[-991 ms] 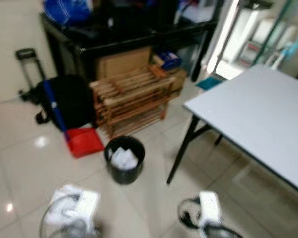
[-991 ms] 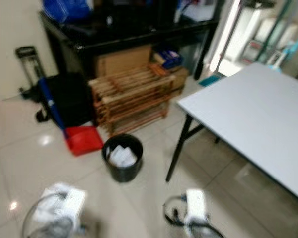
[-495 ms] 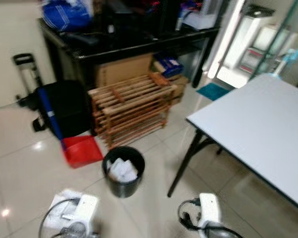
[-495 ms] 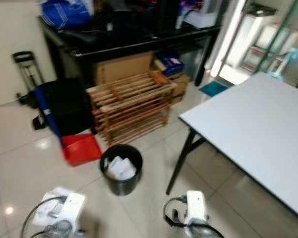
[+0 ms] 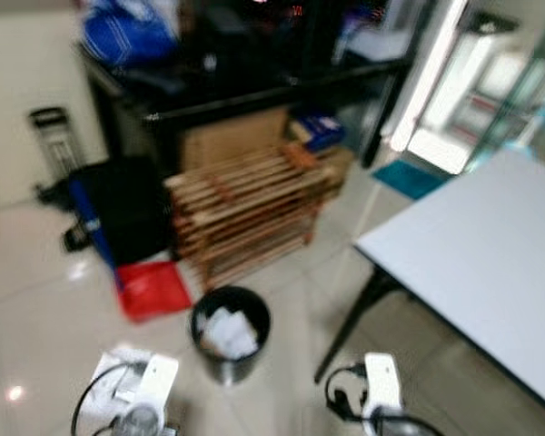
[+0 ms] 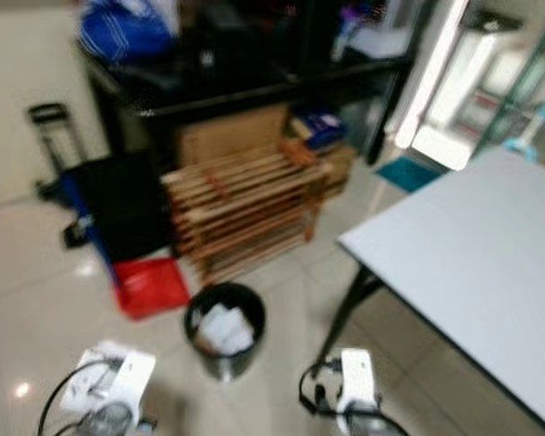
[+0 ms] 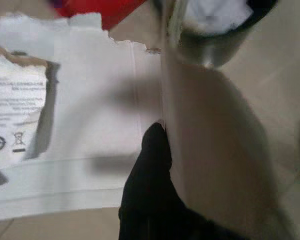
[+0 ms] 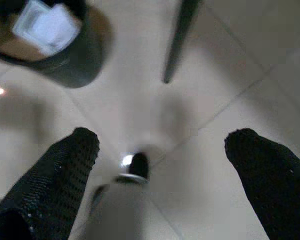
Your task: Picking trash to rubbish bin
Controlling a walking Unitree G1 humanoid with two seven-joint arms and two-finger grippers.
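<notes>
White torn paper (image 7: 75, 130) is pinched in the left gripper (image 7: 152, 165), just short of the black bin (image 5: 230, 331) already holding trash. Its long axis runs across the finger, ragged edge towards the bin. Released early, it could flutter onto the floor. Right gripper (image 8: 162, 150) hangs spread, holding nothing

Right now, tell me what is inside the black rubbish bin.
Crumpled white paper lies in the black rubbish bin, filling much of its opening. Whatever sits beneath the paper is covered.
</notes>
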